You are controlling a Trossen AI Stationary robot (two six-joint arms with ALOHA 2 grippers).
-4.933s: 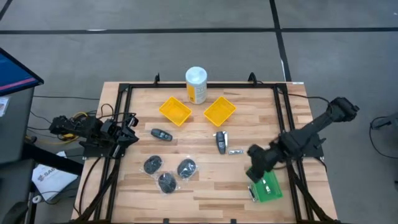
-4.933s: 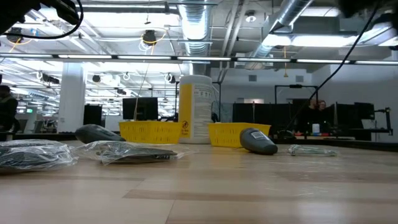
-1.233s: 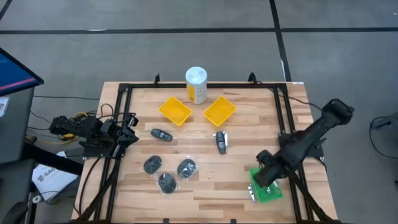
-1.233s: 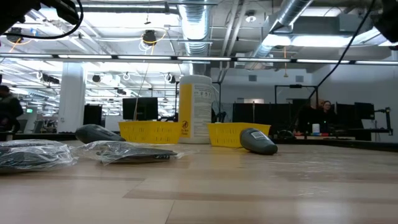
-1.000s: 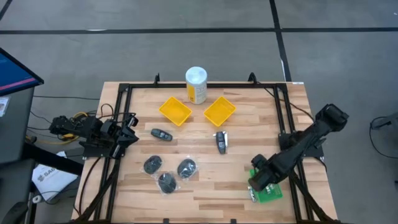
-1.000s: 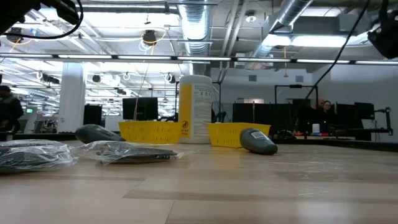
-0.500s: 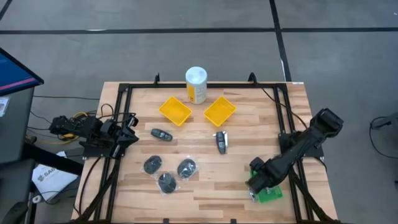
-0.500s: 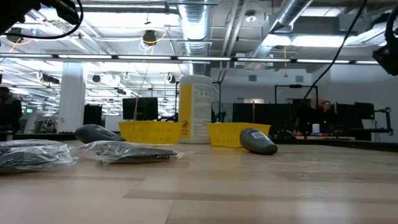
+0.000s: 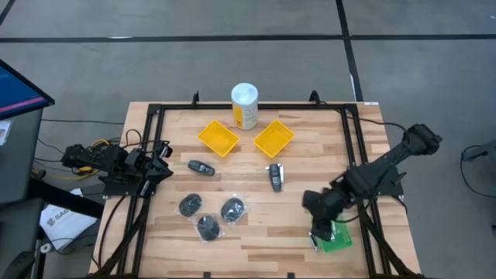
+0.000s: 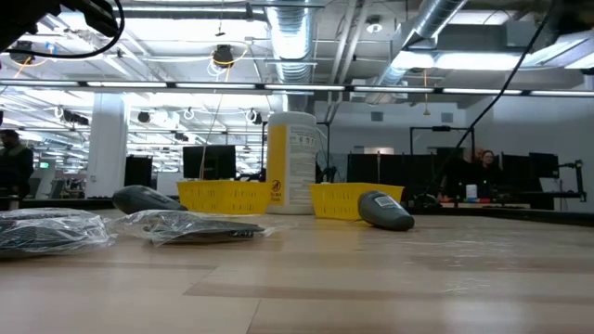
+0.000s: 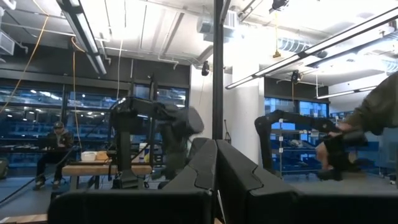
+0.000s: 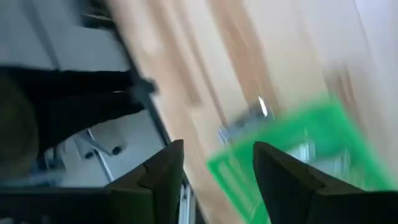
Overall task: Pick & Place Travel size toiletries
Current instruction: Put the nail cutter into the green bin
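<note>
Three wrapped grey discs point(image 9: 209, 215) | right gripper point(image 9: 313, 203) jaws apart, empty | left gripper point(image 9: 160, 154) clenched

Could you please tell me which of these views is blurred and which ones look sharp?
Right wrist view: motion-smeared, the green tray and table streaked. High view: sharp and evenly lit. Low view: the near table is soft, with glare from ceiling lights. Left wrist view: sharp but dim.

You won't find any text here that can actually be read. The yellow canister point(image 10: 290, 162) carries a white label with fine print, but the lines are too small to make out. The black oblong piece point(image 10: 384, 210) beside it has a small pale sticker, also illegible. Off the bench, past the left gripper point(image 9: 161, 155), a white sheet point(image 9: 63, 222) shows dark lettering you cannot decipher.
</note>
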